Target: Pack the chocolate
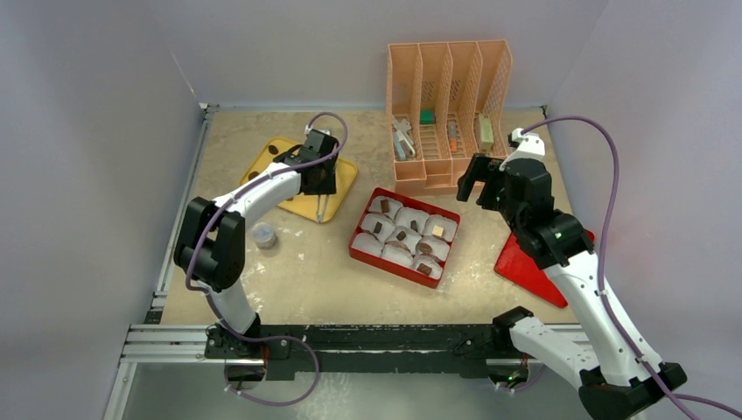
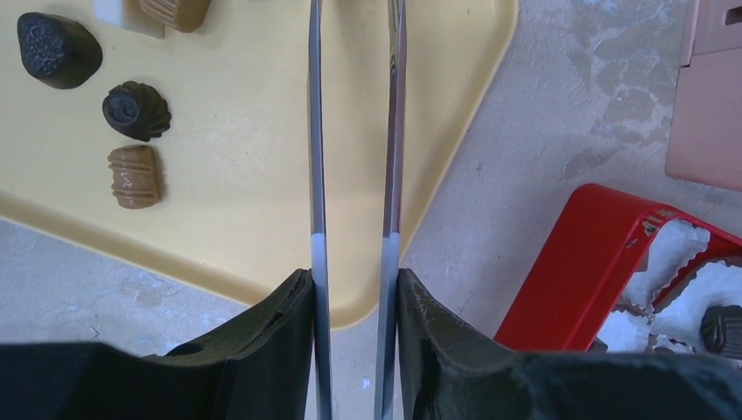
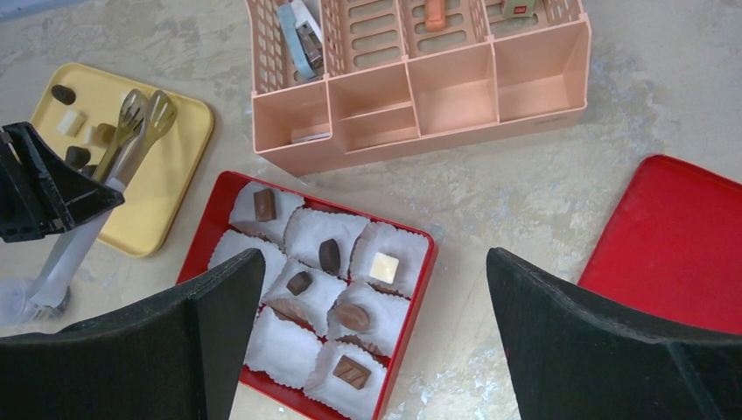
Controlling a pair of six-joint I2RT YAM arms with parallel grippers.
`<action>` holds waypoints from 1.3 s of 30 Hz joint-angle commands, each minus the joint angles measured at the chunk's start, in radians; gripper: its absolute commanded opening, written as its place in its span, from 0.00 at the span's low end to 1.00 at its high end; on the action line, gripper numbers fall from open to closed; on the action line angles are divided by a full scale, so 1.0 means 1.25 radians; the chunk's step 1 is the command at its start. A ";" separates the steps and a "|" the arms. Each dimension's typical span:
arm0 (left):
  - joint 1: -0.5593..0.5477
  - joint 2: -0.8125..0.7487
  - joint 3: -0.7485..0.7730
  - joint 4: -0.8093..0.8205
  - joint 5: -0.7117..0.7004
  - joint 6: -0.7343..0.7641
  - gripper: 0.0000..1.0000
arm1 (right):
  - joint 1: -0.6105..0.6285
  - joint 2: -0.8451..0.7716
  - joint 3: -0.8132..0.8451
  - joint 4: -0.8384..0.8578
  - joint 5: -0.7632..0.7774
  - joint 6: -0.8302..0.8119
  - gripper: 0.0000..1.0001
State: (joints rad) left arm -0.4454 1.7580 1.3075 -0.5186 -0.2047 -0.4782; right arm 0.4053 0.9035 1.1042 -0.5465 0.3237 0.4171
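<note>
The left gripper pinches the tongs over the yellow tray; loose chocolate lies to its left — swing there, straddle one piece, squeeze gently. The right gripper gapes wide, holding nothing.

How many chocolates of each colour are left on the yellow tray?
Dark brown chocolates: 3
Tan chocolates: 2
White chocolates: 2
Total: 7 in view on the yellow tray; more may be hidden.
</note>
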 commanded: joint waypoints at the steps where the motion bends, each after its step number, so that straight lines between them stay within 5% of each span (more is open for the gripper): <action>1: 0.005 -0.078 0.032 -0.024 0.020 0.013 0.22 | -0.003 0.005 0.003 0.017 0.010 -0.013 0.99; 15: 0.005 -0.208 0.032 -0.151 0.076 0.025 0.19 | -0.003 0.002 0.018 0.010 0.005 -0.012 0.99; 31: 0.001 -0.295 0.051 -0.243 0.285 0.066 0.19 | -0.003 0.011 0.020 0.009 0.008 -0.009 0.99; 39: -0.090 -0.294 0.100 -0.281 0.337 0.094 0.19 | -0.002 0.018 0.020 0.015 0.007 -0.006 0.99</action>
State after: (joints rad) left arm -0.4877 1.4300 1.3567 -0.8749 0.1528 -0.3981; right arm 0.4053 0.9184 1.1042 -0.5465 0.3237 0.4175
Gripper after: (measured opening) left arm 0.343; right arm 0.987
